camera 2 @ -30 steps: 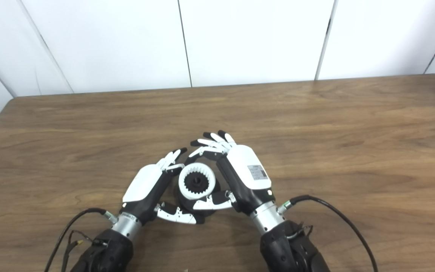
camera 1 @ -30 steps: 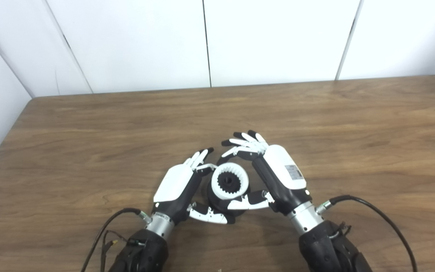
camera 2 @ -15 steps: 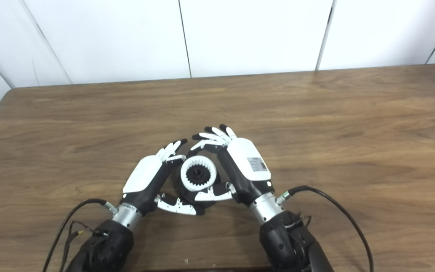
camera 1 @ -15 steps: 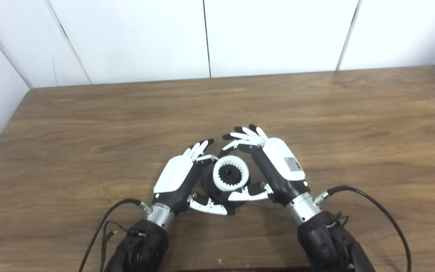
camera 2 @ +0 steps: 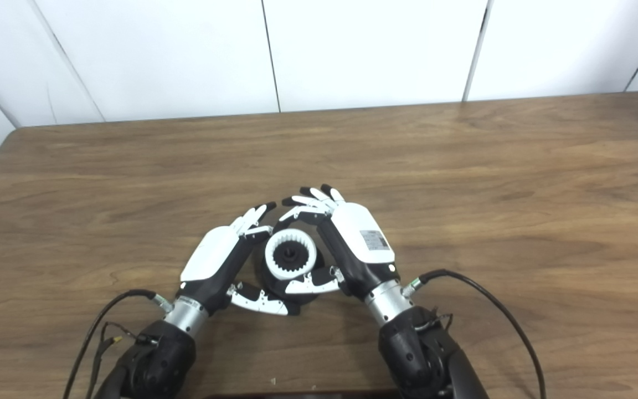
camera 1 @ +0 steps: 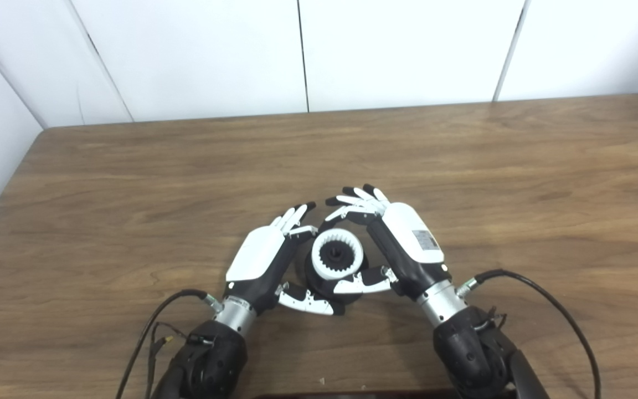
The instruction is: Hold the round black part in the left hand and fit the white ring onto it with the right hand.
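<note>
The round black part (camera 1: 319, 277) stands on the table between my two hands, its toothed hub showing in the middle. The white ring (camera 1: 336, 256), toothed on the inside, sits on top of it around the hub. My left hand (camera 1: 261, 260) cups the part from the left, fingers stretched along its side and thumb (camera 1: 308, 302) under its near edge. My right hand (camera 1: 402, 244) wraps it from the right: fingers (camera 1: 352, 200) curl over the far side and the thumb (camera 1: 360, 285) lies against the ring's near rim. The part's lower body is mostly hidden by the thumbs.
The wooden table (camera 1: 130, 183) stretches left, right and back to a white panelled wall (camera 1: 396, 50). A black cable (camera 1: 546, 299) loops from my right wrist and another (camera 1: 155, 327) from my left. A dark edge (camera 2: 297, 395) shows at the bottom.
The whole picture has shifted a little, so the camera tilted down. Both hands, the part and the ring keep the same pose relative to one another.
</note>
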You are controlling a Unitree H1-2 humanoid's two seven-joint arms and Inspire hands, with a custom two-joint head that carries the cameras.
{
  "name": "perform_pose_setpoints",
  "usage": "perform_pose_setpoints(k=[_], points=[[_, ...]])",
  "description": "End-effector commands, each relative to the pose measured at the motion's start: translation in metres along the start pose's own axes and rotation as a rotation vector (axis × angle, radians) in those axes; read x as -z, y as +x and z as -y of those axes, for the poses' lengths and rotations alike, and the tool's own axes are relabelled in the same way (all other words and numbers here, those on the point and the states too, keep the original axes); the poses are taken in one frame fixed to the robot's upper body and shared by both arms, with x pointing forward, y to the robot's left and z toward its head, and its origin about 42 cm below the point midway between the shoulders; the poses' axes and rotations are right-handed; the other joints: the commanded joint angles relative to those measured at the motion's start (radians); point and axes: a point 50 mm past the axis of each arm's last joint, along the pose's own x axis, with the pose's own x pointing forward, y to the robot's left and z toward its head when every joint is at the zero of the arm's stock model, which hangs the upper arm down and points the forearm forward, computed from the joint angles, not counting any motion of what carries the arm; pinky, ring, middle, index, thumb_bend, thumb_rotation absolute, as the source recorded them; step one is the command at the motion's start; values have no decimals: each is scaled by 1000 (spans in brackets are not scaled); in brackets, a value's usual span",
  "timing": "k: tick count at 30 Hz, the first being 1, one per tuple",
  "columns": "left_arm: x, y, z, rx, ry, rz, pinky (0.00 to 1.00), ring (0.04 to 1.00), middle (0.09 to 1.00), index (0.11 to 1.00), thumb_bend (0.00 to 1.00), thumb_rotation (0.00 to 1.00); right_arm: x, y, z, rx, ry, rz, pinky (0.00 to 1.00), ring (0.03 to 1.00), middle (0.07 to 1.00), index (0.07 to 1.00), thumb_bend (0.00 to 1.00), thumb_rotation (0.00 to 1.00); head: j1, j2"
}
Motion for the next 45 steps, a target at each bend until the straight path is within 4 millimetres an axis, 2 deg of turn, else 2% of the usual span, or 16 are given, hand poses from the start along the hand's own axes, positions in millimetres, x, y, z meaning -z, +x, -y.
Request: perform_pose_setpoints(k=[1, 13, 15, 16, 17, 20, 21, 26, 31, 45], points=[[-6, 3, -9, -32, 21, 41, 973, 1000, 1000, 604, 940, 312, -12, 12, 6, 39, -6, 64, 980, 915, 819, 482, 516, 144, 0, 3], [-7, 4, -9, -33, 12, 39, 988, 1000, 1000, 601, 943, 289, -10, 12, 4, 3, -14, 42, 957, 911, 816, 483, 516, 145, 1, 9], [-7, 4, -9, -30, 5, 35, 998, 1000, 1000, 600, 946, 278, -8, 10, 6, -48, -44, 7, 989, 941, 858, 491, 515, 160, 1, 9], [-7, 4, -10, -29, 2, 33, 1000, 1000, 1000, 604, 944, 286, -7, 10, 8, -77, -63, -10, 985, 960, 896, 636, 745, 375, 1, 9], [-7, 4, -10, -28, 1, 32, 1000, 1000, 1000, 606, 944, 289, -6, 9, 9, -94, -74, -19, 986, 967, 911, 686, 818, 442, 1, 9], [-6, 5, -11, -24, -3, 36, 1000, 1000, 1000, 613, 949, 305, -5, 8, 13, -156, -102, -51, 994, 996, 965, 834, 970, 522, 2, 9], [-6, 5, -11, -24, -1, 36, 1000, 1000, 1000, 613, 948, 303, -4, 7, 15, -170, -103, -57, 991, 998, 973, 859, 985, 528, 0, 11], [-5, 5, -13, -23, 12, 25, 999, 1000, 1000, 610, 938, 293, -3, 4, 21, -205, -96, -71, 982, 1000, 999, 955, 1000, 533, -1, 14], [-6, 5, -13, -26, 22, 23, 999, 1000, 1000, 611, 933, 312, -4, 4, 24, -216, -100, -76, 998, 1000, 1000, 994, 1000, 509, 1, 14], [-5, 5, -14, -29, 27, 18, 1000, 1000, 1000, 613, 936, 321, 4, 4, 32, -291, -144, -126, 979, 1000, 1000, 1000, 1000, 470, -3, 14]])
